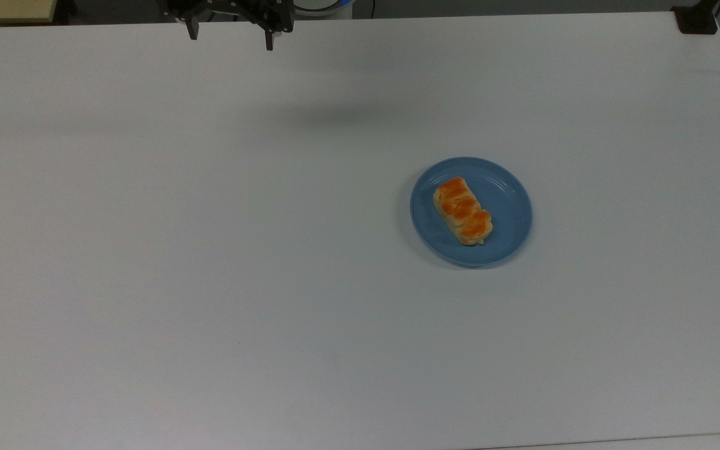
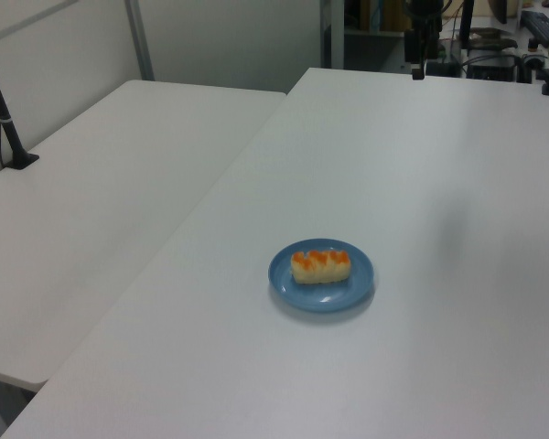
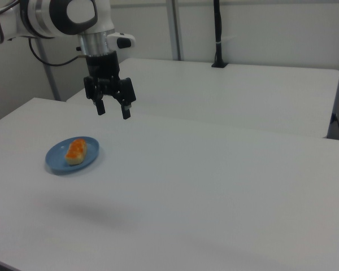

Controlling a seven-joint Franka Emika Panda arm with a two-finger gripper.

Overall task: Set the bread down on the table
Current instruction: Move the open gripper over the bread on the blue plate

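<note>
The bread (image 1: 463, 210), a small braided bun with a glossy orange-brown top, lies on a round blue plate (image 1: 510, 212) on the white table (image 1: 210, 250). The left view has the bread (image 2: 320, 265) on the plate (image 2: 321, 287), and the right view has the bread (image 3: 75, 151) at the right view's left. My gripper (image 1: 230, 36) hangs high over the table's far edge in the top view, well away from the bread, open with nothing between its fingers. In the right view the gripper (image 3: 113, 109) hovers above and to the right of the plate (image 3: 61, 163).
A second white table (image 2: 101, 183) adjoins on the left view's left, with a black pole base (image 2: 16, 157) on it. A black clamp (image 1: 696, 20) sits at the top view's far right corner. Cables and equipment lie behind the far edge.
</note>
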